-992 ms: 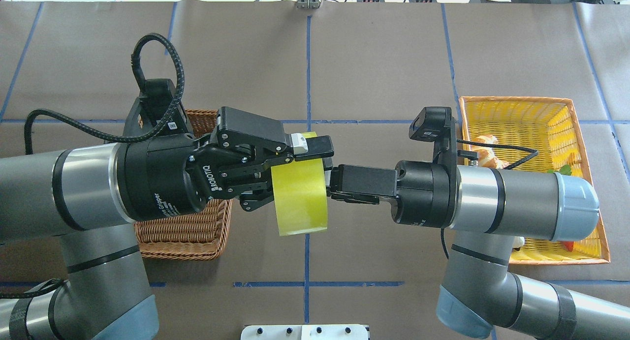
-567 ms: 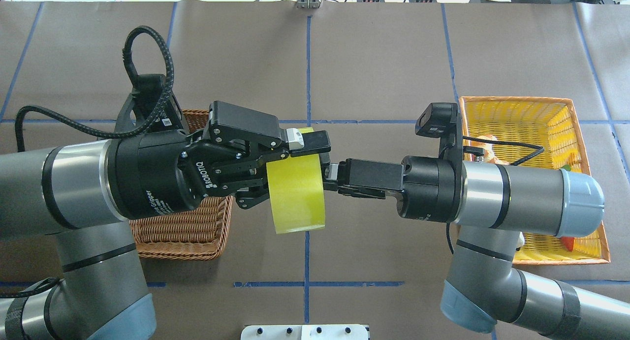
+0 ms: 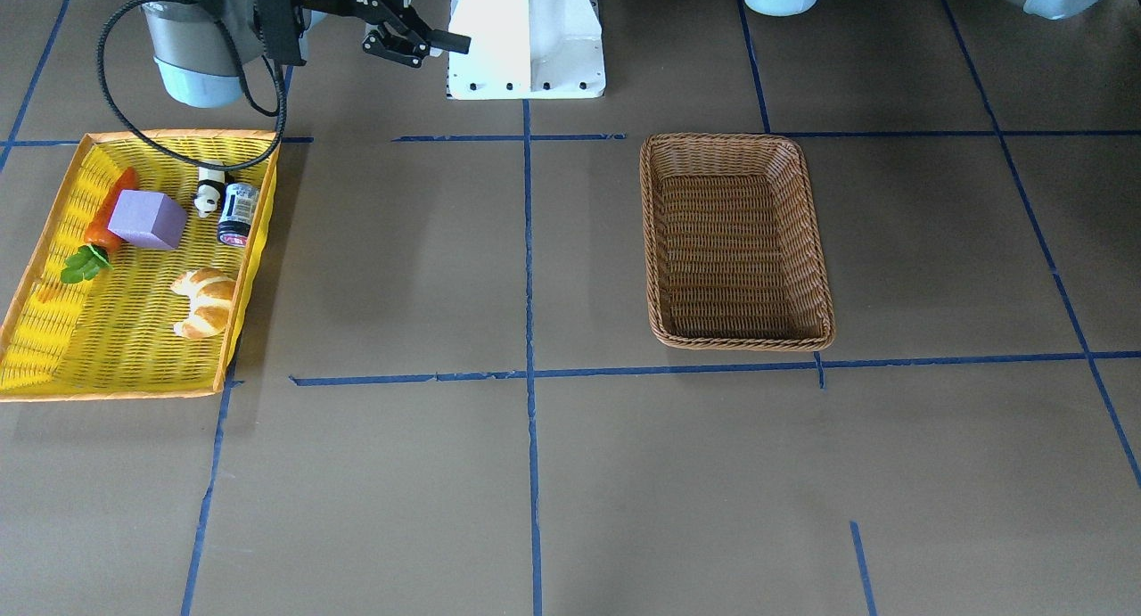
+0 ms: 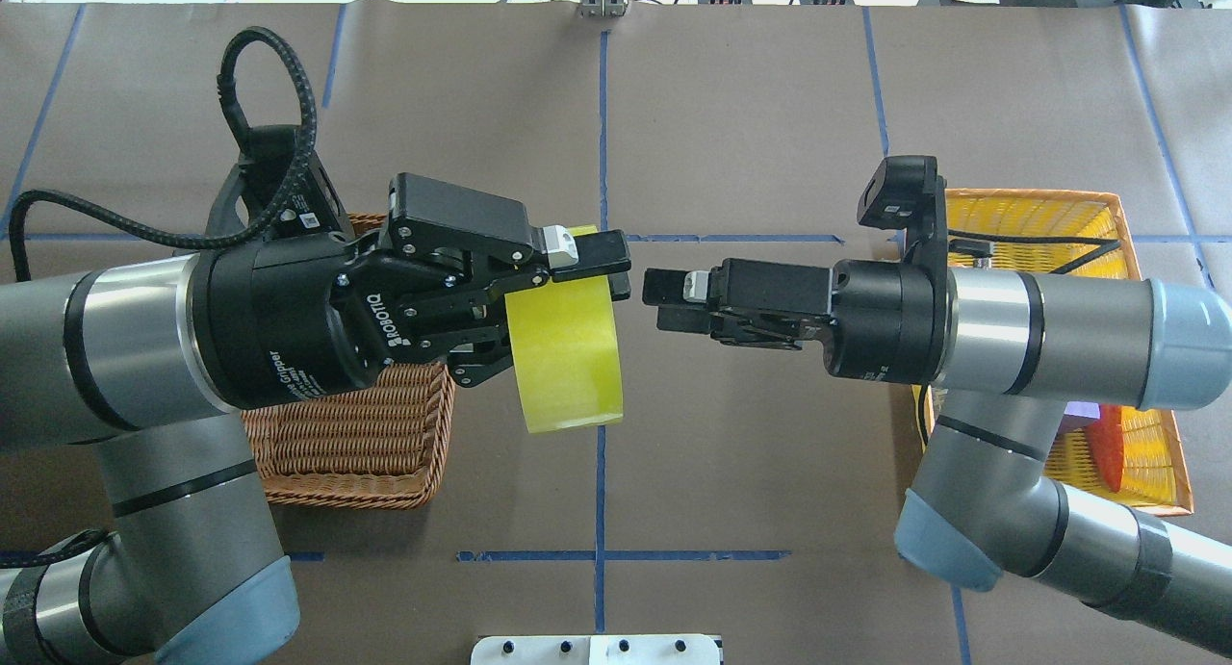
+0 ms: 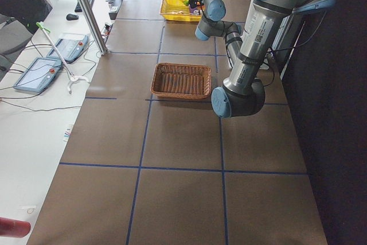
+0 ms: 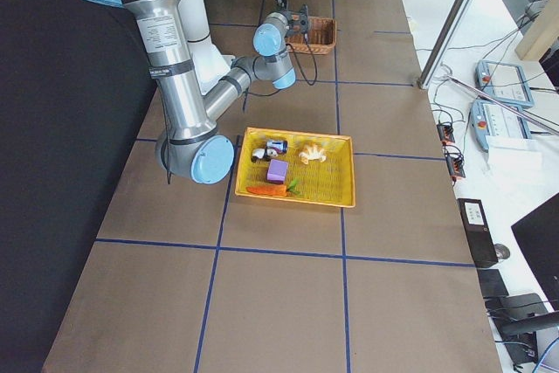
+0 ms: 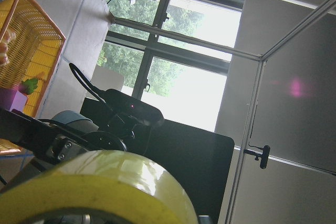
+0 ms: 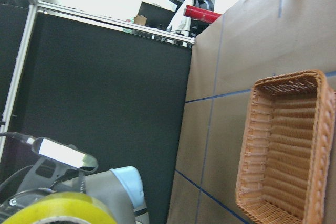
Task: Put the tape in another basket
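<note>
My left gripper (image 4: 568,280) is clamped on the tape (image 4: 566,357). One finger lies across the top of the roll's outer face, and the other is hidden behind the roll (through the core, I'd guess). The roll hangs on edge in the air, just past the near end of the brown wicker basket (image 3: 735,340) and close to the table's blue centre line.

As I judge it, the step in hand is carrying the tape to the basket and setting it in. To do that well I should draw the arm back toward my left until the roll is over the middle of the basket floor, not its braided rim. Then I should come down low before letting go, because a roll released on edge from a height could bounce or roll out. Tipping it onto its flat side would help.

Further right, my right gripper (image 4: 664,299) points at the roll across a small gap and holds nothing. I cannot tell how far its jaws are parted.

I see nothing inside the wicker basket. The yellow basket (image 3: 116,395) on my right holds a carrot (image 3: 107,215), a purple block (image 3: 149,219), a small black-and-white figure (image 3: 209,193), a little can (image 3: 237,213) and a croissant (image 3: 205,302).
</note>
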Controlling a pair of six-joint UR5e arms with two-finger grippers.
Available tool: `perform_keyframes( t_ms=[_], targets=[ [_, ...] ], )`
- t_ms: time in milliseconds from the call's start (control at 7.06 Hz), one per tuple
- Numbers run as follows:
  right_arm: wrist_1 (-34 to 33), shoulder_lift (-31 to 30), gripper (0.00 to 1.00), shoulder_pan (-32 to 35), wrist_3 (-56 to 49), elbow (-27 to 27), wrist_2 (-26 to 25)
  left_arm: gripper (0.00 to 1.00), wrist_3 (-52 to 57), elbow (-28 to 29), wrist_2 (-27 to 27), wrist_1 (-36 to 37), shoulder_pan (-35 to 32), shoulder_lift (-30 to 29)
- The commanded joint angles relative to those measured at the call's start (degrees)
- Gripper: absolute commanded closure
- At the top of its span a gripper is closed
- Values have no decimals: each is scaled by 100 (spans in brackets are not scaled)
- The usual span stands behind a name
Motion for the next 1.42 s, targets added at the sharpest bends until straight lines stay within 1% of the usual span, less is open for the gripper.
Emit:
perform_keyframes(
  t_ms=[0,142,283,425,567,709,850,992,1134,1276],
  targets=[
    [-1275,35,0,965,33,1,1325,100,62,193,37,72,-186,21],
    [-1848,27,0,1449,-19,-17,1836,100,62,342,28,151,-275,55],
    [-2358,18,0,1784,-211,-17,2094,100,71,387,-24,430,-450,99],
    [-3025,1,0,1944,-648,9,2183,100,437,379,-138,894,-538,91],
    [-3702,-17,0,2033,-1105,10,2167,100,1023,379,-296,1421,-557,91],
    [-4457,-34,0,2164,-1736,18,2140,100,1543,370,-602,2209,-705,74],
    [-5117,-113,0,2218,-2552,1,2097,100,2122,361,-1258,3122,-1028,39],
    [-5863,-209,0,2244,-3378,10,1974,100,2693,326,-1604,3836,-1240,38],
    [-6375,-306,0,2288,-3969,18,1886,100,3273,317,-1746,4548,-1338,38],
    [-6876,-411,0,2323,-4558,45,1763,100,3793,283,-1748,5408,-1348,47]
  ],
)
